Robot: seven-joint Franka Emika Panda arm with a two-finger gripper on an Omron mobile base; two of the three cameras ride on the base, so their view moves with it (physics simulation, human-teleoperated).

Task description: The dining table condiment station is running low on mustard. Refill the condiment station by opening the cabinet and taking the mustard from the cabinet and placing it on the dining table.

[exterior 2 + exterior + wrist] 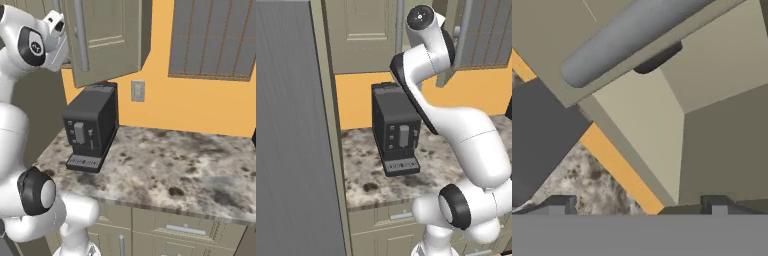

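Kitchen corner, orange wall point(200, 105) behind a mottled stone worktop point(190, 170) over drawer fronts point(185, 229). Far left in the left base view, a tall plain grey panel point(291, 130) runs the full height. Next along, a black coffee machine point(395, 129) stands on the worktop, back to the wall. Above it hangs the cabinet point(363, 32), beige-grey with panelled doors; in the right base view one door point(107, 37) stands swung out from the wall, its long silver bar handle point(80, 35) vertical near the door's left edge. A pale wall outlet point(137, 91) sits just right of the machine, under the door's lower corner. Further right, a slatted grey window blind point(215, 37).

The white arm rises in front of the worktop, its wrist up at cabinet level beside the handle. Gripper point(637, 205): two dark fingertips point(559, 204) well apart, nothing between them. In the hand view the handle point(632, 35) crosses diagonally close overhead, clear of the tips; beyond lies the cabinet's plain inner walls point(722, 145).

Mustard: cannot find it in any view; the part of the cabinet interior that is visible shows part of a dark rounded object just past the door's edge.
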